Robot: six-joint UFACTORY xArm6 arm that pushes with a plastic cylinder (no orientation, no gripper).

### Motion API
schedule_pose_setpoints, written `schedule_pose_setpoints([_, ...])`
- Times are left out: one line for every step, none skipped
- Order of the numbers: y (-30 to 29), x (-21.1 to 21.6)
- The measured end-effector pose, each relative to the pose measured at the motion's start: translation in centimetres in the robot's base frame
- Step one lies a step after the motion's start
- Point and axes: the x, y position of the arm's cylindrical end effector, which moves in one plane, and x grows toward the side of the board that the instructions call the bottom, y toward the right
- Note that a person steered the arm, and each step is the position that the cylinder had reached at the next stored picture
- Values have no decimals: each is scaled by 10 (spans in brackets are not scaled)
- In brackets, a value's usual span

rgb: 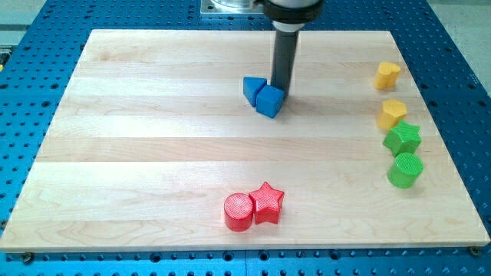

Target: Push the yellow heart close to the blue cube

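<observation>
My tip (pixel 281 87) stands at the upper middle of the wooden board (pixel 153 115), touching or almost touching the top right side of the blue cube (pixel 269 101). A second blue block (pixel 253 89), its shape unclear, sits against the cube's left. The yellow heart (pixel 387 75) lies far to the view's right near the board's right edge, well apart from my tip and the blue cube. Another yellow block (pixel 392 113) lies just below the heart.
A green star (pixel 403 139) and a green cylinder (pixel 405 169) sit below the yellow blocks along the right edge. A red cylinder (pixel 238 212) and a red star (pixel 267 202) touch each other near the bottom middle. A blue perforated table surrounds the board.
</observation>
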Motion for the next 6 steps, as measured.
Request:
schedule_pose_setpoints([89, 2])
schedule_pose_setpoints([217, 17])
schedule_pose_setpoints([225, -42])
schedule_pose_setpoints([134, -65])
schedule_pose_setpoints([1, -66])
schedule_pose_setpoints([89, -66])
